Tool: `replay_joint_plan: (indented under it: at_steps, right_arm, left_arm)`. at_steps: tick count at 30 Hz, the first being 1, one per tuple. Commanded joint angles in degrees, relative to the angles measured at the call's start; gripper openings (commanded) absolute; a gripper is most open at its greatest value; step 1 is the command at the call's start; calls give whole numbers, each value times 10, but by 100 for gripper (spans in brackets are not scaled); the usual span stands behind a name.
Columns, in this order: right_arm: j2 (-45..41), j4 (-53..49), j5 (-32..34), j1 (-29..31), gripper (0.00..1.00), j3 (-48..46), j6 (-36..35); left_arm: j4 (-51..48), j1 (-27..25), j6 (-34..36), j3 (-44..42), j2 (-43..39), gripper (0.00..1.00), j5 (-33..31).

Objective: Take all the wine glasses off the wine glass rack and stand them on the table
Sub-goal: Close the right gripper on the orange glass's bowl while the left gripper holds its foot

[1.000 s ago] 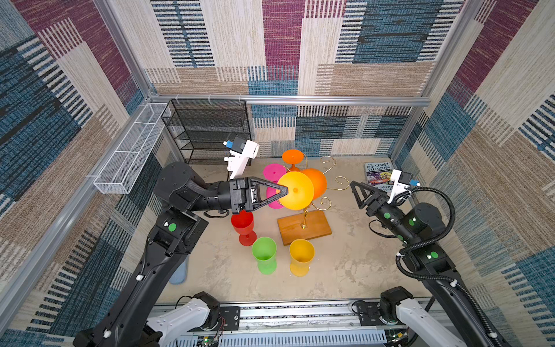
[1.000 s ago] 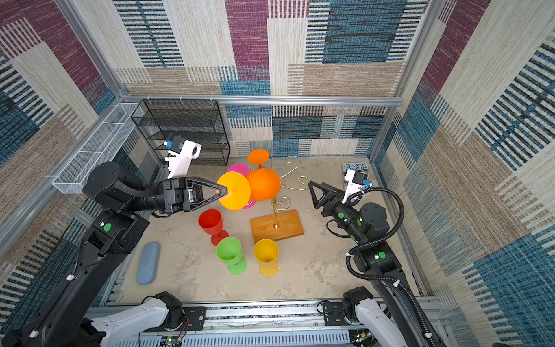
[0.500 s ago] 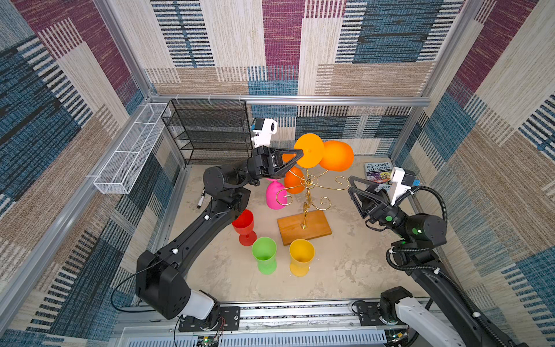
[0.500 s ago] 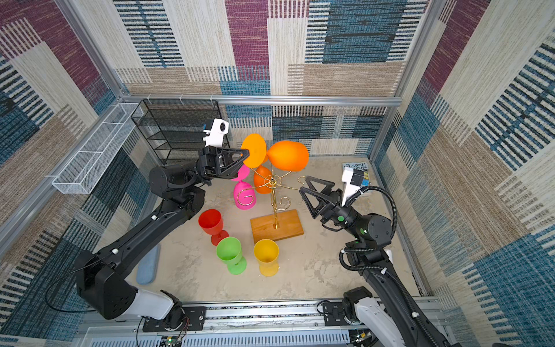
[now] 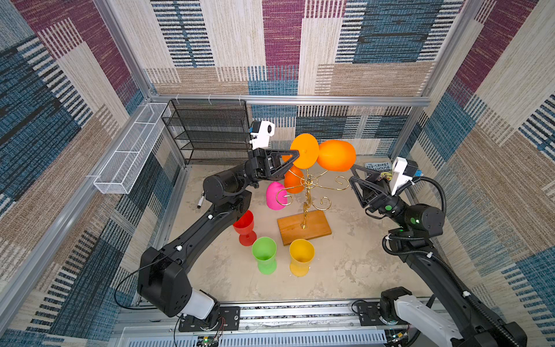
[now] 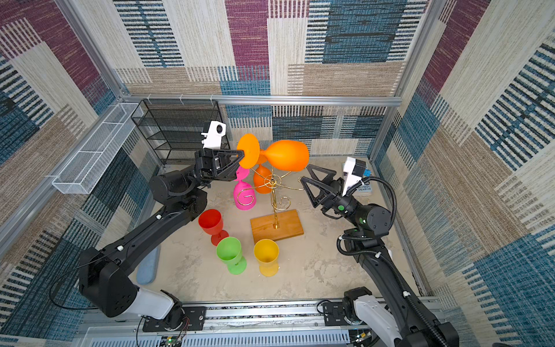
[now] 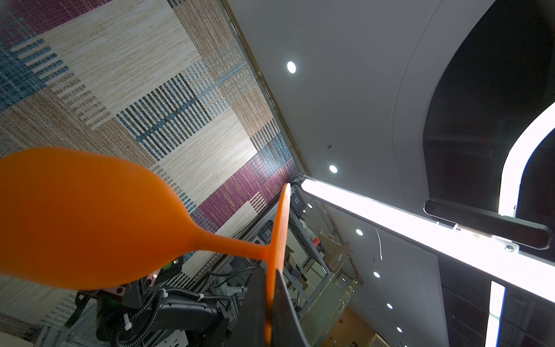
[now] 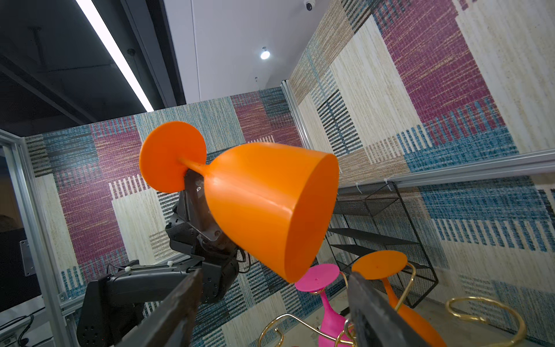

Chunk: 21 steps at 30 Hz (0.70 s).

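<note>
Item: wine glass [image 5: 335, 156], opaque orange plastic, with a rounded bowl, short stem and flat disc foot. It lies on its side in the air above the far part of the wine glass rack [image 5: 313, 226], clear of the gold wire arms, mouth facing right. Holder: left gripper [image 5: 295, 154], jaws pinched together on the edge of the foot. Right gripper [image 5: 352, 173]: jaws spread wide, holding nothing, just right of the rack and near the bowl's mouth, not touching it. On the rack: second orange glass [image 5: 292, 180] and pink glass [image 5: 274, 196], hung upside down.
</note>
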Motion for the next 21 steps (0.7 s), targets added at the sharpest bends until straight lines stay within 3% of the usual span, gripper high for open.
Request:
replay_joint_plan:
  at_steps: [1,8,21]
  right_arm:
    - [20,43,-27,1,78,15,-1]
    - [65,77,-60,1,74,39,21]
    - [72,129,-93,0,54,23,16]
  left_arm:
    - [30,-1,-6,-7,1,0,-14]
    - [30,-5,-5,-21,4,0,-18]
    - [31,-10,-26,-46,20,0,-59]
